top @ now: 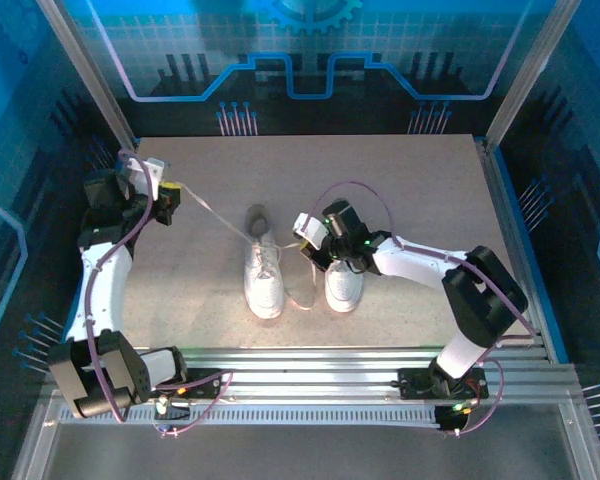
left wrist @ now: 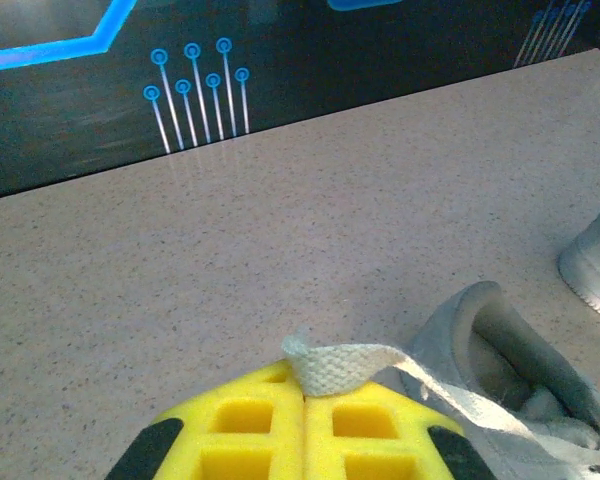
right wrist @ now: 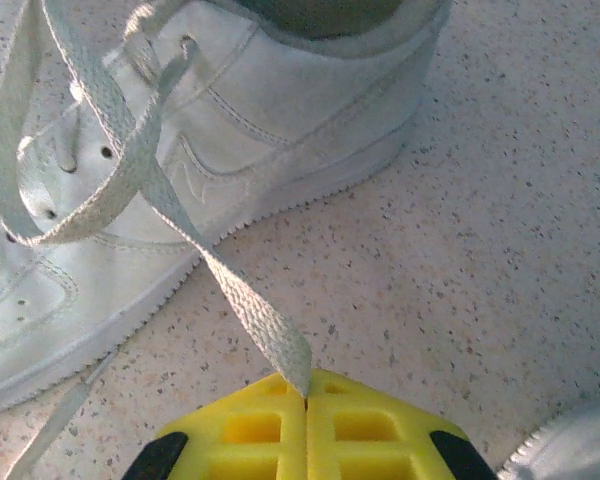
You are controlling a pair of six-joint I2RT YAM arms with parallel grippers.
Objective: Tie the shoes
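Yellow pads of the left gripper [left wrist: 303, 400] are pinching a lace [left wrist: 335, 365] by its end. The line is running taut across to the left shoe [top: 263, 275]. Right gripper [right wrist: 306, 398] is clamping the other lace [right wrist: 250, 310] just beside that shoe, with a slack loop at the eyelets. Right shoe [top: 343, 285] is sitting alongside, near mid-table.

Judging this the crossing step: keep both pulls even and low, or the shoe will be dragging.

Table [top: 430, 190] is showing speckled beige, matte. Blue circuit-pattern walls [top: 310, 60] are enclosing it.
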